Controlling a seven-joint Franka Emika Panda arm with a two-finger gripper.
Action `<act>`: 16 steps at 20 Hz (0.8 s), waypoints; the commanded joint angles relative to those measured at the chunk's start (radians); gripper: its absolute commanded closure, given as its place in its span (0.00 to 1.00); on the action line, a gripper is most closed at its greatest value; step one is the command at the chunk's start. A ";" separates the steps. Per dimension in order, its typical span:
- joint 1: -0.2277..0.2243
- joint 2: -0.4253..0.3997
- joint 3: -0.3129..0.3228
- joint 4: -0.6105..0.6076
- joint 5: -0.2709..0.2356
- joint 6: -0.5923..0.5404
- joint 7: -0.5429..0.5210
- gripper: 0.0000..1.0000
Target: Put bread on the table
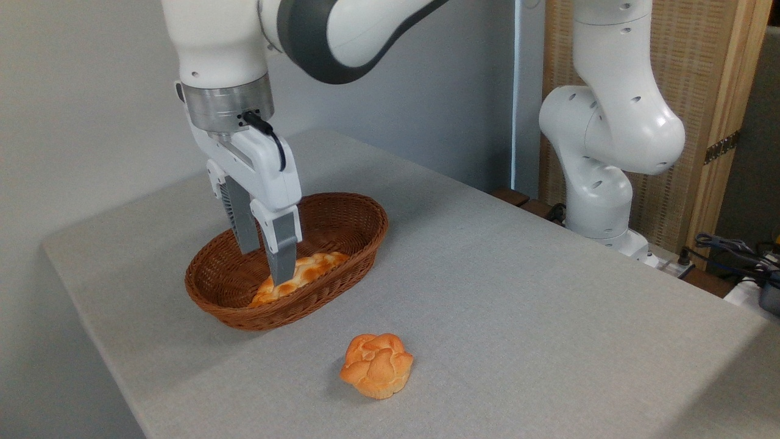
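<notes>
Over the brown wicker basket (341, 213), the white gripper (268, 263) of a Franka arm (365, 30) is reaching straight down, its two grey fingers (283, 253) spread fully apart and still above the basket's rim. The nearer finger is standing in front of the bread (304, 274), and its tip is overlapping the loaf's upper surface; the farther finger is sitting behind it, toward the basket's back wall. The fingers are not yet pinching the loaf, but whether either is actually touching it cannot be told from this angle.

The bread is lying lengthwise along the basket's floor, against the near wall, its left end partly hidden by the rim. It is showing as an elongated braided loaf, golden-orange on the raised plaits with paler, creamy seams between them.

The basket is resting on the table (518, 292), which is draped in light grey cloth. Just in front of the basket, to its right, a round knobbly orange bun (376, 364) is sitting alone on the cloth. Well behind the basket, to its right, the arm's white base (600, 201) is rising beside a woven wooden screen (701, 73). No writing or brand marks are readable anywhere.
</notes>
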 commanded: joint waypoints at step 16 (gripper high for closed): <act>-0.004 0.053 -0.148 -0.176 -0.036 0.037 -0.096 0.00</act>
